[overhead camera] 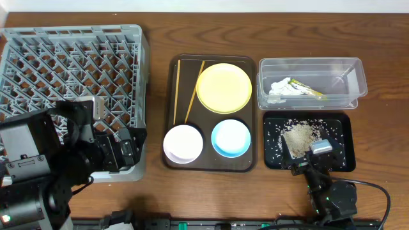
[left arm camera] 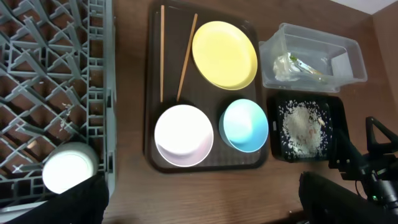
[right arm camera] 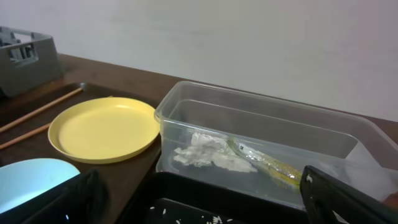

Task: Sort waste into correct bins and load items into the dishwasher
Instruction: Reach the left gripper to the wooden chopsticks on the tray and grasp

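Grey lattice plastic dish rack (overhead camera: 70, 57) at the table's far-left corner; one white dish already loaded.
Waste looks sorted: crumpled white tissue (overhead camera: 279, 87) and yellow-green wrapper (overhead camera: 310, 91) in the clear rectangular plastic tub (overhead camera: 345, 70), far-right; beige rice-like crumbs (overhead camera: 299, 136) in the shallow black rectangular tray (overhead camera: 342, 128) toward the near edge. Round yellow plate (overhead camera: 223, 87), small white bowl (overhead camera: 183, 143), small light-blue bowl (overhead camera: 231, 138) and two thin wooden chopsticks (overhead camera: 177, 89) sit on the brown rectangular serving tray (overhead camera: 208, 167), mid-table. Left gripper (left arm camera: 198, 190) spread wide, empty, over the rack's near-right corner; right gripper (right arm camera: 199, 186) likewise wide, empty. Likely next: the white bowl, closest to the rack. Pinch one rim wall, lift clear of the tray lip, seat in a free cell. Left wrist view shows a white round dish (left arm camera: 68, 168) in the rack; overhead hides it under the arm.
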`<action>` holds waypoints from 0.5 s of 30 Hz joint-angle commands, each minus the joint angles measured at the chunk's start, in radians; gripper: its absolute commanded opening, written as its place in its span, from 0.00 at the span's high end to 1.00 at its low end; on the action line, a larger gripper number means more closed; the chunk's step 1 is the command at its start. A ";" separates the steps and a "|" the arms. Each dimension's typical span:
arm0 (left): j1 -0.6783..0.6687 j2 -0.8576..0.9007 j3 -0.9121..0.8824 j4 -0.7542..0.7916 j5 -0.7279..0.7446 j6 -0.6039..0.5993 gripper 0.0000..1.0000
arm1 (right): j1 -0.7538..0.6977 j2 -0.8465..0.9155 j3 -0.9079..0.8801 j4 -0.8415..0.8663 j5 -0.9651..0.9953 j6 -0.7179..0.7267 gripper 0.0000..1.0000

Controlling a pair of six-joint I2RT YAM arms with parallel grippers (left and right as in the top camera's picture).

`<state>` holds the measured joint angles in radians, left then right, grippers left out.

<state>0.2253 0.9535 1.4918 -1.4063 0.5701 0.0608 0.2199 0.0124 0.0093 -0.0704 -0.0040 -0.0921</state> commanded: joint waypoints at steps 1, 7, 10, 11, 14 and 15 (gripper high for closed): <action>-0.003 0.000 0.013 0.000 0.007 0.008 0.02 | -0.007 -0.006 -0.004 -0.002 -0.004 -0.010 0.01; -0.004 0.007 0.001 0.052 0.029 -0.014 0.02 | -0.007 -0.006 -0.004 -0.002 -0.004 -0.010 0.01; -0.027 0.045 -0.014 0.086 0.028 -0.013 0.02 | -0.007 -0.006 -0.004 -0.002 -0.004 -0.010 0.01; -0.046 0.068 -0.016 0.093 0.024 -0.013 0.02 | -0.007 -0.006 -0.004 -0.002 -0.004 -0.010 0.01; -0.143 0.163 -0.016 0.127 -0.017 -0.021 0.02 | -0.007 -0.006 -0.004 -0.002 -0.004 -0.010 0.01; -0.182 0.195 -0.016 0.141 -0.063 -0.040 0.02 | -0.007 -0.006 -0.004 -0.002 -0.004 -0.010 0.01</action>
<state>0.1169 1.0611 1.4906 -1.2854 0.5686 0.0479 0.2199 0.0124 0.0093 -0.0704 -0.0040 -0.0921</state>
